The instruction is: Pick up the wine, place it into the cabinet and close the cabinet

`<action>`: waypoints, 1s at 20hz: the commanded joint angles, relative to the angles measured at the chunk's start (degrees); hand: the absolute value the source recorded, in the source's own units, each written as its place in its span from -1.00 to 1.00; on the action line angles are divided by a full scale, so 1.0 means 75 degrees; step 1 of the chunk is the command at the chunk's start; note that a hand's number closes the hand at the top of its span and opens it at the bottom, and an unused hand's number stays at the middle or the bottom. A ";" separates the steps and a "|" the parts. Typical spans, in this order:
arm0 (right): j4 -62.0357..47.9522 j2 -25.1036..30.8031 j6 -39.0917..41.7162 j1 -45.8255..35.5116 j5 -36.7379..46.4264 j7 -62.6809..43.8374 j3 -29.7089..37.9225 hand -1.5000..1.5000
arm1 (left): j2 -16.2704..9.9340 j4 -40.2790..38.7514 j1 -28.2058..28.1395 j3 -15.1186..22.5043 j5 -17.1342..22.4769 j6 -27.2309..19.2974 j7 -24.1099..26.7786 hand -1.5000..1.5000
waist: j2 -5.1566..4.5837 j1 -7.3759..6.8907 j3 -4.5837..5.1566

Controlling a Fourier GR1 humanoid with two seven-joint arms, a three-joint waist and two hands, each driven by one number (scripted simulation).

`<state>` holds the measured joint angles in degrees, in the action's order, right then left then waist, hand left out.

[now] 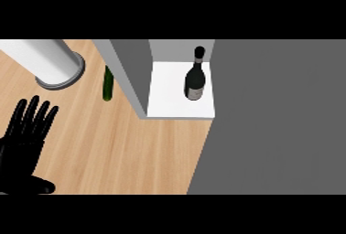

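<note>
The wine (pixel 195 78) stands upright inside the cabinet (pixel 128 68), on the cabinet's white floor, close to the right side of the opening. It is a dark bottle with a slim neck, a dark cap at the top and a pale label low on its body. Nothing touches it.

The cabinet has a grey left wall that runs down toward the front edge of its white floor, and a paler grey back wall behind the bottle. A wide, flat grey panel (pixel 277 119) fills the right part of the view from top to bottom, and its left edge runs along the right side of the cabinet opening, just beside the bottle. Whether this panel is the cabinet door I cannot tell for sure.

Only 1 robot hand shows: the left robot hand (pixel 24 137), black, at the lower left of the view above the wooden tabletop (pixel 128 151). Its fingers are straight and spread, pointing up the view, and it holds nothing. It is well apart from the cabinet and the bottle. The right robot hand does not show.

On the tabletop, left of the cabinet's wall, lies a slim green cucumber (pixel 107 84), close to the wall. Further left, at the upper left corner, stands a white cylinder on a grey round base (pixel 64 77).
</note>
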<state>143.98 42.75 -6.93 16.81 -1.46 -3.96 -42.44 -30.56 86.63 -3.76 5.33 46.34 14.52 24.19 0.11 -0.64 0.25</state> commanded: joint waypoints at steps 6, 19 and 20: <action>0.0973 -0.1297 -0.0150 -0.1128 -0.0417 -0.1340 -0.0741 1.00 | -0.0426 -0.0184 0.0076 -0.0442 0.0372 0.0574 -0.0200 -1.00 | -0.0036 -0.0264 0.0029; -0.0950 -0.3325 -0.0337 -0.4205 -0.0650 -0.3165 -0.0071 1.00 | -0.0517 -0.0619 0.0483 -0.0538 0.0487 0.0901 -0.0427 -1.00 | -0.0062 -0.0494 0.0047; -0.1583 -0.3775 -0.0457 -0.4620 -0.0464 -0.3057 -0.0112 1.00 | -0.0425 -0.0604 0.0533 -0.0468 0.0390 0.0890 -0.0356 -1.00 | -0.0070 -0.0512 0.0039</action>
<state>136.04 24.12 -7.62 -9.24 -4.02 -21.86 -37.84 -33.95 82.79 -0.12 1.84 49.40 20.39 21.38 -0.49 -4.21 0.53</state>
